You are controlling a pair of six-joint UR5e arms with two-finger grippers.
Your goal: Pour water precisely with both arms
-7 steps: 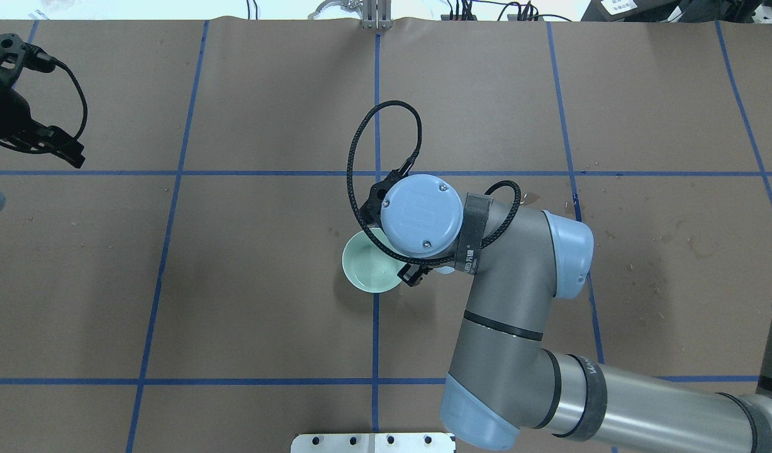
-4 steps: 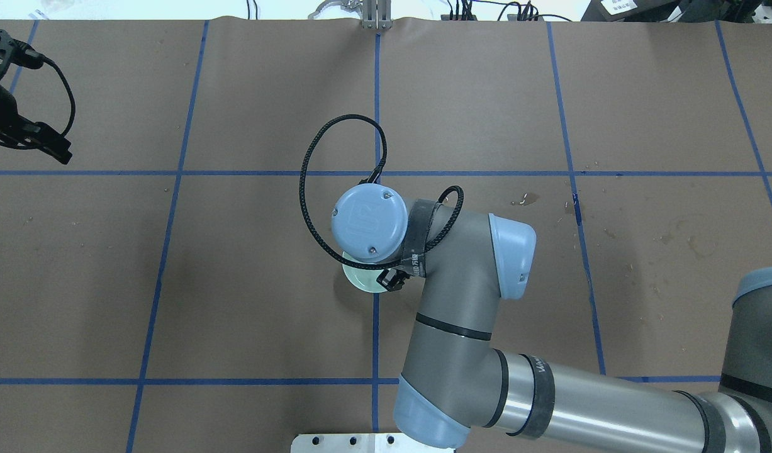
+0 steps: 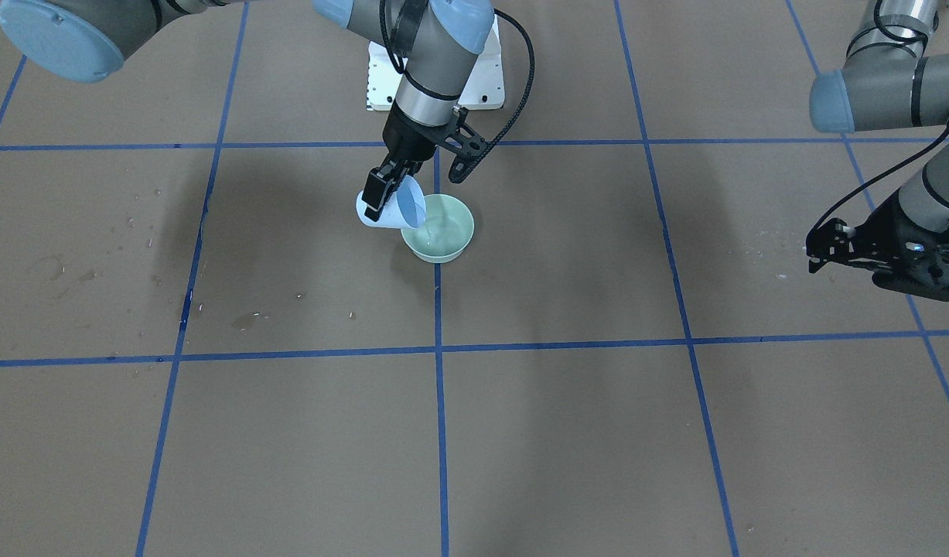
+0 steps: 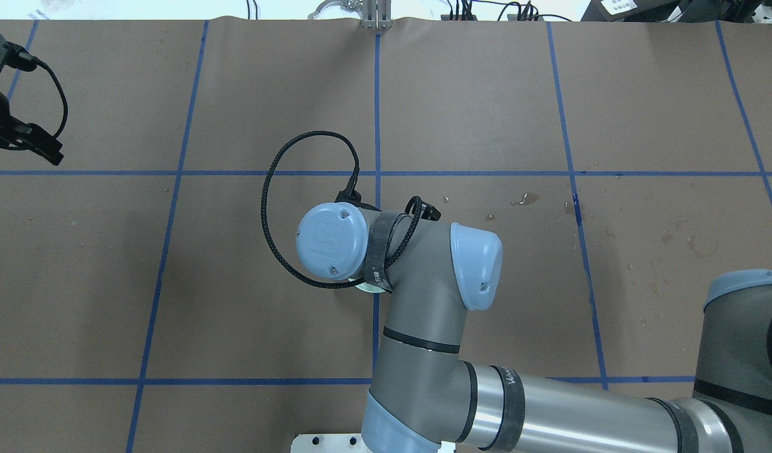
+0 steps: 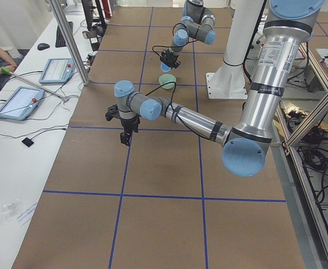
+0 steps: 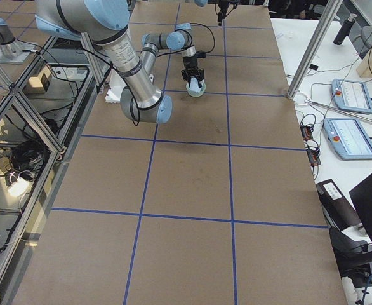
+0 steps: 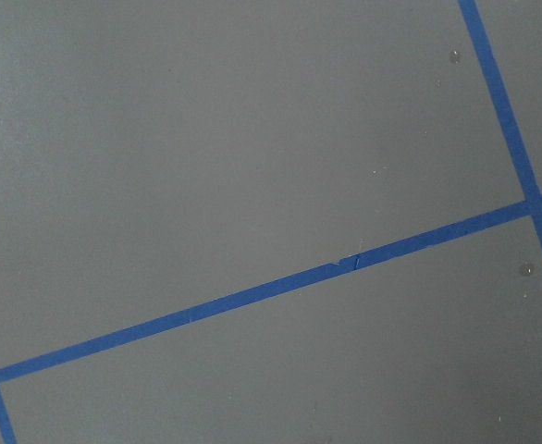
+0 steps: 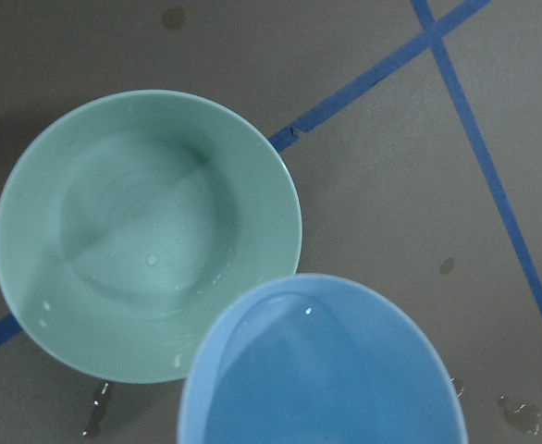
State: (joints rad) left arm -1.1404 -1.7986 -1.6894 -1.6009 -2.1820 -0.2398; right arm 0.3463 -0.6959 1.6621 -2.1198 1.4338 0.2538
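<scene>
My right gripper (image 3: 381, 203) is shut on a pale blue cup (image 3: 402, 209) and holds it tilted, its lip over the near rim of a mint green bowl (image 3: 447, 236). In the right wrist view the cup (image 8: 317, 370) hangs over the bowl (image 8: 141, 231), and the water (image 8: 151, 254) shows as pale ripples in the bowl's bottom. In the overhead view my right arm (image 4: 417, 277) hides all but a sliver of the bowl (image 4: 364, 288). My left gripper (image 4: 46, 150) hangs empty near the far left, its fingers wide apart. It also shows in the front-facing view (image 3: 813, 259).
The table is covered in brown paper with a blue tape grid (image 3: 437, 348). Wet spots lie on the paper (image 3: 250, 319) (image 4: 527, 200). The white base plate (image 3: 489, 85) stands behind the bowl. The left wrist view shows only paper and tape (image 7: 345, 268).
My right arm has swung left in the overhead view and now covers the bowl. My left gripper has drawn back toward the left edge.
</scene>
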